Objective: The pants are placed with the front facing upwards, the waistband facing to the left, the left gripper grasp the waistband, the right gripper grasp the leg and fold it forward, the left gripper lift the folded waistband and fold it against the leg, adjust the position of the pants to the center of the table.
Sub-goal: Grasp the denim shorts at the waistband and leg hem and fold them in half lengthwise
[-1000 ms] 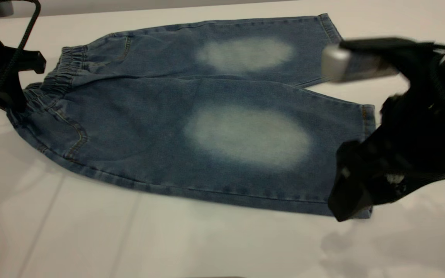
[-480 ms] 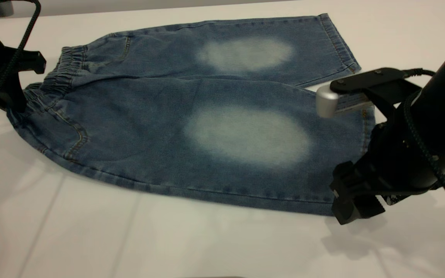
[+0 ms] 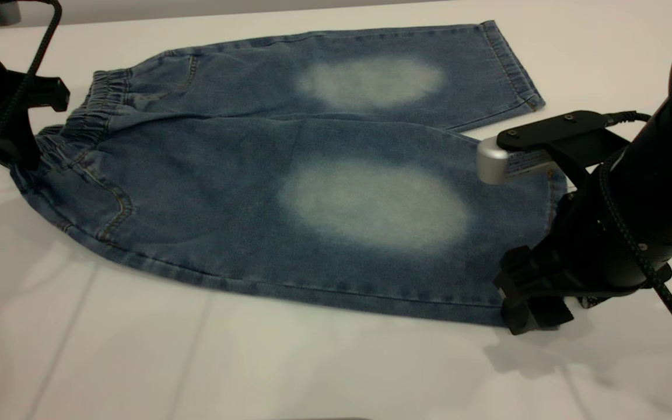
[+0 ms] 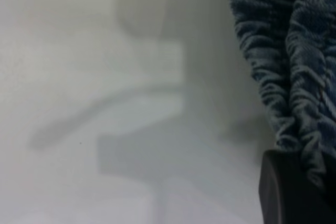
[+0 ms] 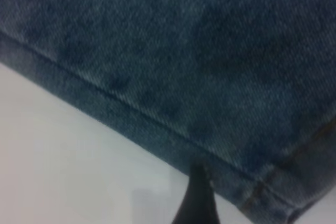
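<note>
I saw the pants (image 3: 289, 186) lying flat on the white surface (image 3: 137, 361), the waistband (image 3: 88, 125) toward its left edge and both legs running toward its right edge. A pale faded patch (image 3: 374, 204) marked each knee. My left end effector (image 3: 24, 131) sat at the waistband, touching the gathers. My right end effector (image 3: 531, 303) was down at the near leg's hem corner, its silver cylinder (image 3: 496, 162) above the denim.
</note>
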You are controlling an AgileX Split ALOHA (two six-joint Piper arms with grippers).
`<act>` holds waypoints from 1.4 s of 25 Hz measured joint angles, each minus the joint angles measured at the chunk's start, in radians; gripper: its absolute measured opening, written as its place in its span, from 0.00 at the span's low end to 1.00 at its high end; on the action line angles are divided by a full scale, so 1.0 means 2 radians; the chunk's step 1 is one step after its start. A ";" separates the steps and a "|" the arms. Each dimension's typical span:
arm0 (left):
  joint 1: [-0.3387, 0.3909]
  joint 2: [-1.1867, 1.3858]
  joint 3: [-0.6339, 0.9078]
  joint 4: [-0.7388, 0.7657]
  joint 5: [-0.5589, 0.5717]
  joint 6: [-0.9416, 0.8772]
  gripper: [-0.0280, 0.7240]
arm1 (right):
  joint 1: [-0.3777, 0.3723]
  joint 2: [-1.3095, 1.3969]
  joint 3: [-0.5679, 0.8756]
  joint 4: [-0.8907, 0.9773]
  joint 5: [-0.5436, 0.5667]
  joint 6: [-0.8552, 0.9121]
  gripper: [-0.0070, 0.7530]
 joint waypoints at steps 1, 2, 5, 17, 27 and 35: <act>0.000 0.000 0.000 0.000 0.000 0.000 0.12 | 0.000 0.002 -0.002 0.000 -0.001 0.000 0.69; 0.000 0.000 0.000 0.000 0.000 0.000 0.12 | 0.000 0.006 -0.005 0.000 -0.003 0.000 0.68; 0.000 0.000 0.000 0.000 0.000 0.000 0.12 | 0.000 0.018 -0.014 0.000 -0.012 -0.002 0.64; 0.000 0.000 0.000 0.000 0.000 0.000 0.12 | 0.000 0.023 -0.023 -0.003 -0.041 -0.004 0.07; 0.000 -0.021 0.001 0.000 0.012 0.000 0.12 | -0.001 -0.135 -0.013 -0.032 0.051 -0.004 0.06; -0.003 -0.075 0.001 -0.025 0.091 0.000 0.12 | -0.070 -0.183 -0.021 -0.050 0.085 -0.004 0.06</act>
